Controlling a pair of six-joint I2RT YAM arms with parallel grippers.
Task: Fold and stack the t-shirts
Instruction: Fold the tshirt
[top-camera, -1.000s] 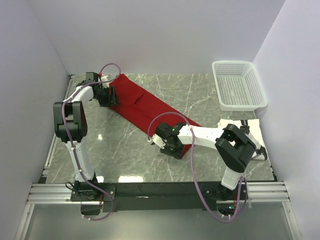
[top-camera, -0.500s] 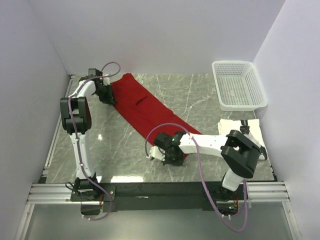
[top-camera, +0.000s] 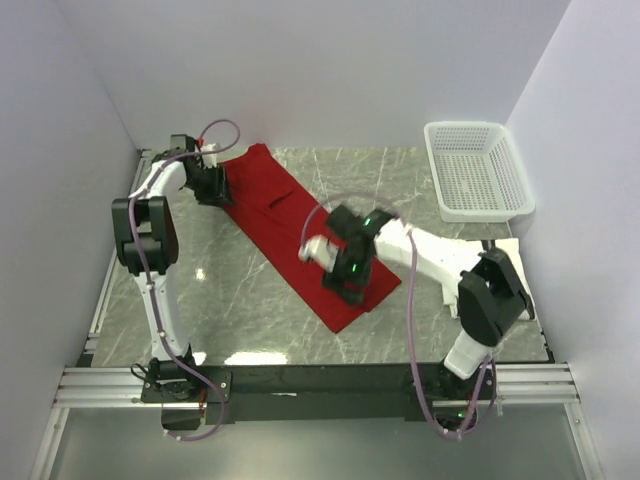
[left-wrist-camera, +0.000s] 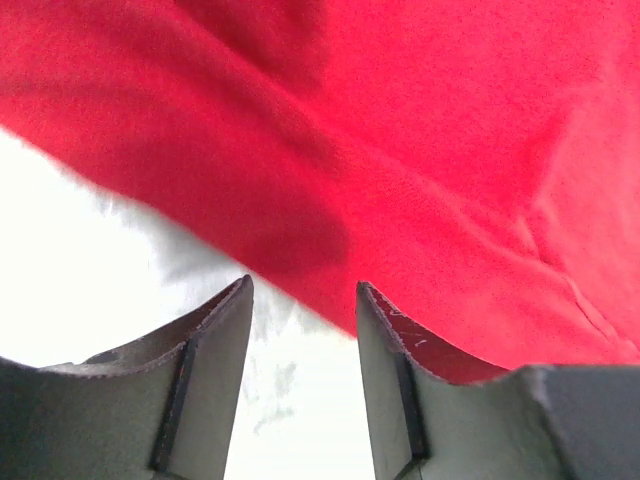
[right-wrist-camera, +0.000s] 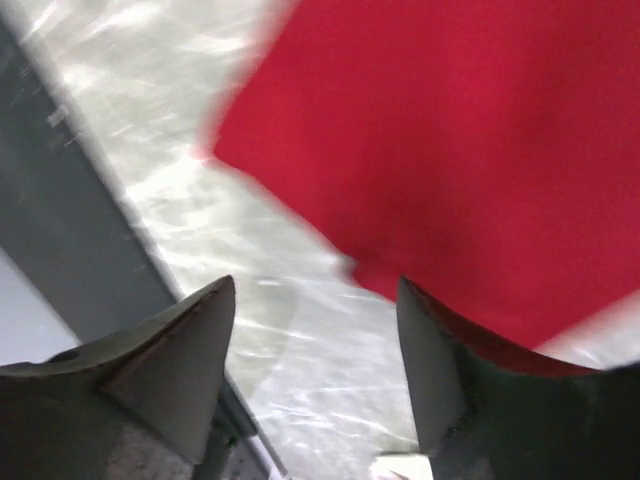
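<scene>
The red t-shirt lies in a long diagonal strip on the marble table, from the far left to the near middle. My left gripper is at its far left end, low over the table; in the left wrist view the gripper is open and empty, with the red shirt's edge just ahead of the fingertips. My right gripper hovers over the shirt's near end; in the right wrist view the gripper is open and empty, with a corner of the red shirt below. The white folded t-shirt lies at the right, partly hidden by the right arm.
A white mesh basket stands at the far right corner. White walls close in the table on three sides. The black front rail runs along the near edge and also shows in the right wrist view.
My right gripper has moved from the table beside the shirt's near end to above it. The shirt's near end now reaches further toward the front. My left gripper has barely moved.
</scene>
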